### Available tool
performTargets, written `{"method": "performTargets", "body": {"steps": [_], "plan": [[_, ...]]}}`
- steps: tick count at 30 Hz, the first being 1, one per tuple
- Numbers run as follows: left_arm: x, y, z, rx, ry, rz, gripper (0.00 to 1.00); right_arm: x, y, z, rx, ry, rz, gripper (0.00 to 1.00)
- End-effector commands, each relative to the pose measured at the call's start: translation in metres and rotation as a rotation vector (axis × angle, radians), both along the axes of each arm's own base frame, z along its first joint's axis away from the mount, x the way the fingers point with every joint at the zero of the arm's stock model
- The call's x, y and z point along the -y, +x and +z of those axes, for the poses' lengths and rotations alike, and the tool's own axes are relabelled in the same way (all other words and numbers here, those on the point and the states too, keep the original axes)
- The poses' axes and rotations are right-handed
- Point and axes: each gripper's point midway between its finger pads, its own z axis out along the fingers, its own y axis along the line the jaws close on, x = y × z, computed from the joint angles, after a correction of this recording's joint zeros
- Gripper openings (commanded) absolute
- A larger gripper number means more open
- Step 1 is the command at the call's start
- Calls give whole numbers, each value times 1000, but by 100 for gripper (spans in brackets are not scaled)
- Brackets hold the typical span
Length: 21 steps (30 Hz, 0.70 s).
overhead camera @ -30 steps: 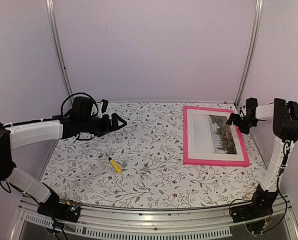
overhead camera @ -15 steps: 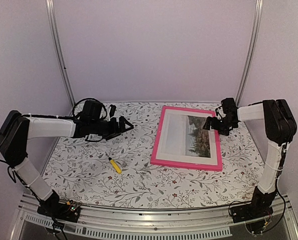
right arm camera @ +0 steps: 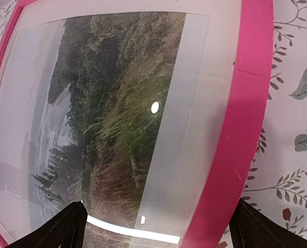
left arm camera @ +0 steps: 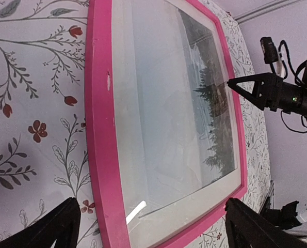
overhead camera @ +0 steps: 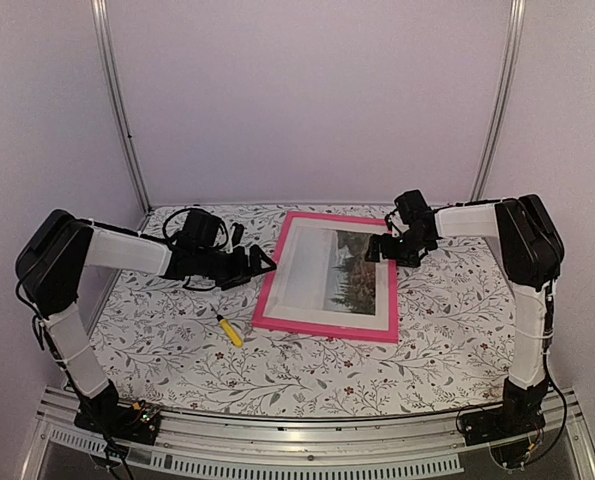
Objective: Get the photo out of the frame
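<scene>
Frame lies flat and face up at mid tabletop, with the photo inside it, not yet out. My left tool is wide open and empty, just beside the frame's left edge and pointing at it. My right tool is equally wide and hangs over the far right edge; contact unclear. The frame sits between the tools, and its long sides appear to run near-far, slightly skewed. Both arms are about equally close.

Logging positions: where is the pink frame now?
Top view: the frame lies flat mid-table, between the left gripper at its left edge and the right gripper near its far-right corner, both open.
</scene>
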Motion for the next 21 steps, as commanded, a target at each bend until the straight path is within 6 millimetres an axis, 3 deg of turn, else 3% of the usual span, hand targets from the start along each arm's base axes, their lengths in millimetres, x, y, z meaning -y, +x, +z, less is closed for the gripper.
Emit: {"method": "performTargets", "body": {"steps": [1, 10, 21], "plan": [[9, 0, -15, -8, 15, -12, 99, -15, 8, -7, -8, -2, 27, 99], [27, -19, -36, -51, 28, -51, 99, -15, 16, -13, -14, -39, 39, 99], [45, -36, -28, -48, 6, -82, 99, 9, -17, -14, -41, -109, 14, 97]]}}
